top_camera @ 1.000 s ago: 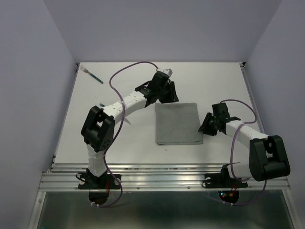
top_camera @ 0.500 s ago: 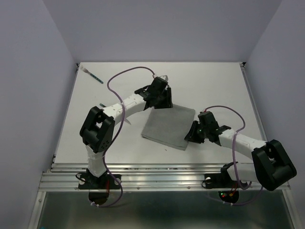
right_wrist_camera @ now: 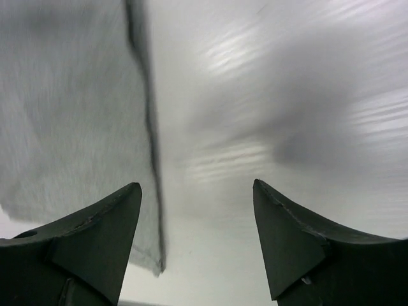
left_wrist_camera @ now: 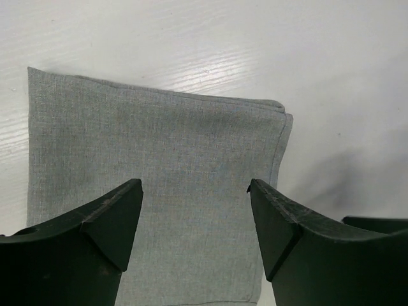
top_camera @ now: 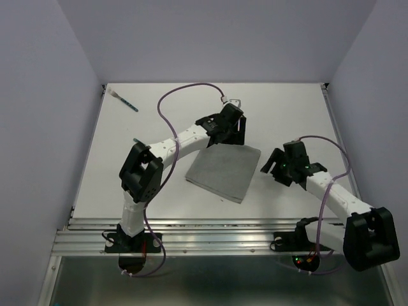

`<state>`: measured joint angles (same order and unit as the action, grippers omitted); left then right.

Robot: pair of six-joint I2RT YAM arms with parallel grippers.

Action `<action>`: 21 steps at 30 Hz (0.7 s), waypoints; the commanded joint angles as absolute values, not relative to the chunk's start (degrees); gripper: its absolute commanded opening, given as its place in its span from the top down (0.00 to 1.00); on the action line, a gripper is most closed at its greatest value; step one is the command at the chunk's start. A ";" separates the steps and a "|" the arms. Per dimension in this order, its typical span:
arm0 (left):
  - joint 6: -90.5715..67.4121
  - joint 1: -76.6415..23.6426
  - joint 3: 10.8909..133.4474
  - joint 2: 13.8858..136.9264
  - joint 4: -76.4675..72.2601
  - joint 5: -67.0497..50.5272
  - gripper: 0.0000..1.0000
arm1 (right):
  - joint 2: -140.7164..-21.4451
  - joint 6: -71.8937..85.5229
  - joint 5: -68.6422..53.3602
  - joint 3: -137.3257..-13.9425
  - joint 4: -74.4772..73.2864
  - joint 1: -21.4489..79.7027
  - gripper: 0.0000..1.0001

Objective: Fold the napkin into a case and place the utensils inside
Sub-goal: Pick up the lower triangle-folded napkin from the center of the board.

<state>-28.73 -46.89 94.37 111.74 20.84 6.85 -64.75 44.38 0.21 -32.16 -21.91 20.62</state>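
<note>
The napkin lies flat near the middle of the table as a folded grey rectangle, turned askew. My left gripper hovers open over its far edge. In the left wrist view the napkin fills the space under the left gripper, and nothing is held. My right gripper is open just right of the cloth. In the right wrist view the right gripper is over bare table, with the napkin's blurred edge at the left. One teal-handled utensil lies at the far left corner.
A short dark teal tip shows beside the left arm's elbow. The white table is walled by lilac panels on three sides, with a metal rail along the near edge.
The napkin was swung from square to askew. Both grippers have since opened and let go of it. The left has shifted right along the far edge and the right has backed off to the right.
</note>
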 commanded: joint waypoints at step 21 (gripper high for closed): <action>-18.72 -57.48 127.87 136.13 33.13 16.35 0.22 | -75.24 33.66 -10.55 -45.88 -19.16 -14.15 0.20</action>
